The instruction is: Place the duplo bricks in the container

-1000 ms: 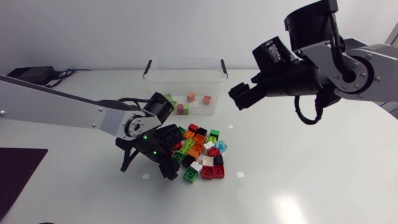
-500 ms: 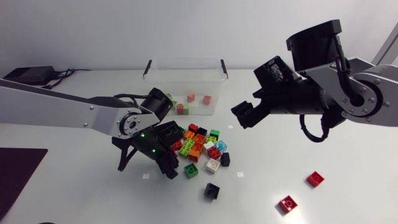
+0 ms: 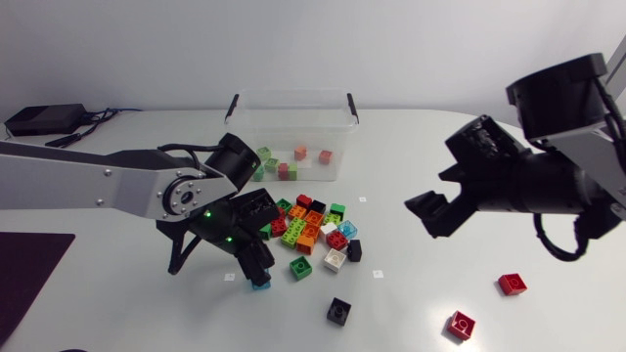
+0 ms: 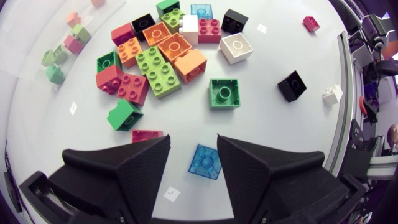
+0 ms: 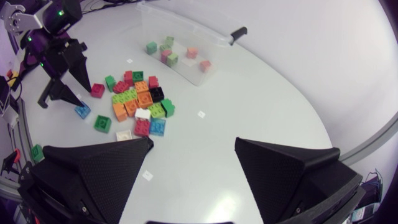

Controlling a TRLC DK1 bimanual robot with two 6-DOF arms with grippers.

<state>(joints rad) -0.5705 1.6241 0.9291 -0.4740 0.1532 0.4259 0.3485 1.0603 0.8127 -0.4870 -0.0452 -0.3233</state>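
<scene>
Two robot arms flank a heap of coloured bricks [image 3: 313,230] on a white table [image 3: 147,313], seen from above. The left claw [image 3: 256,272] points down at the near left edge of the heap with its two fingers [image 4: 124,168] apart. In its wrist view a see-through blue brick [image 4: 205,162] lies flat on the table between them, with bare table showing between it and one finger, so nothing is clamped. Just ahead of that claw sit a green brick [image 4: 224,93], a white brick [image 4: 236,46] and a black brick [image 4: 291,85], each a little apart from the main cluster of orange, lime, red and green pieces. The right claw [image 3: 432,215] hangs above the table well to the right of the heap, its fingers spread wide and holding nothing. Below it in the overhead view, a red brick [image 3: 511,284] and a second red brick [image 3: 462,324] lie alone near the table's right front, far from the rest. The clear plastic container [image 3: 245,137] stands just behind the heap and holds a handful of bricks [image 3: 284,169], green, red and orange, on its floor.
</scene>
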